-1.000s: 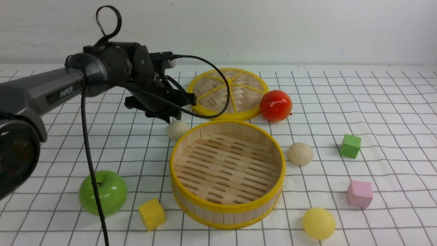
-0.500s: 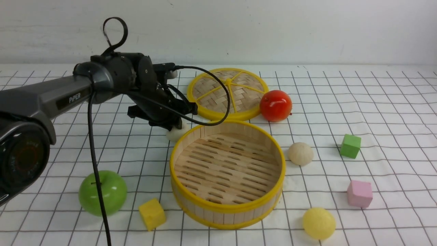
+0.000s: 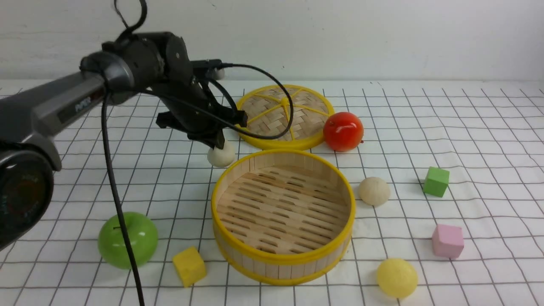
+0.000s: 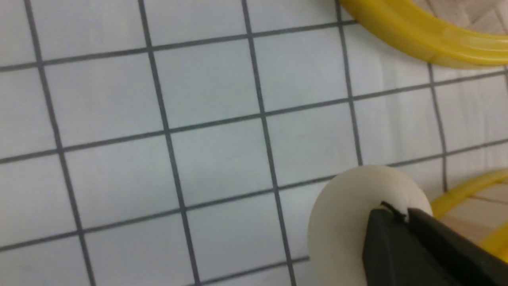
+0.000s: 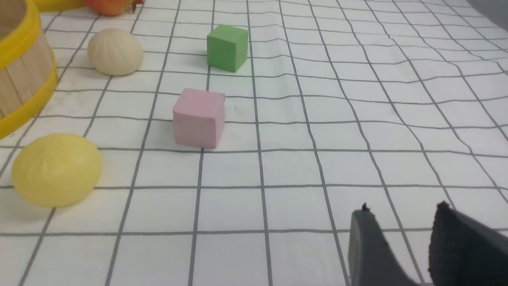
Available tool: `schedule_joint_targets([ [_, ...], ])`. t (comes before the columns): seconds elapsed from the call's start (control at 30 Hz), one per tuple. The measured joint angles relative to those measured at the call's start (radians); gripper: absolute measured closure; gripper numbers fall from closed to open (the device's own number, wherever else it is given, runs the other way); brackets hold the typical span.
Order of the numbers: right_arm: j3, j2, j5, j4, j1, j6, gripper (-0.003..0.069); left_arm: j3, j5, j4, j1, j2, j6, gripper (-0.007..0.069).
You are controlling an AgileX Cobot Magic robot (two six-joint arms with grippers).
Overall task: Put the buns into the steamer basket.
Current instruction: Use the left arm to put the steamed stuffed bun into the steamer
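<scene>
The steamer basket (image 3: pixel 255 265) stands empty in the middle of the checked cloth. One off-white bun (image 3: pixel 221 156) hangs just behind its far left rim, pinched at its top by my left gripper (image 3: pixel 220 144), which is shut on it. In the left wrist view the dark fingertips (image 4: pixel 381 222) press together into that bun (image 4: pixel 341 222), beside the basket rim (image 4: pixel 468 190). A second beige bun (image 3: pixel 374 191) and a pale yellow bun (image 3: pixel 397 277) lie right of the basket. My right gripper (image 5: pixel 403 208) is open over bare cloth, away from the yellow bun (image 5: pixel 55 169).
The flat woven lid (image 3: pixel 284 111) lies behind the basket, with a red fruit (image 3: pixel 343 131) at its right. A green apple (image 3: pixel 127 239) and a yellow cube (image 3: pixel 189 266) sit front left. A green cube (image 3: pixel 436 181) and a pink cube (image 3: pixel 447 241) sit at the right.
My left gripper came down onto the off-white bun and shut on it. The arm then rose a little and the bun went up with it.
</scene>
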Motion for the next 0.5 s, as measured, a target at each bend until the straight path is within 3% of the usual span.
schedule_joint_targets([
  [0.27, 0.0, 0.0, 0.0, 0.0, 0.0, 0.0, 0.0419, 0.01, 0.144, -0.21, -0.011, -0.112, 0.072, 0.0637],
  [0.5, 0.0, 0.0, 0.0, 0.0, 0.0, 0.0, 0.0419, 0.129, 0.079, -0.214, -0.09, -0.089, 0.089, 0.0634],
])
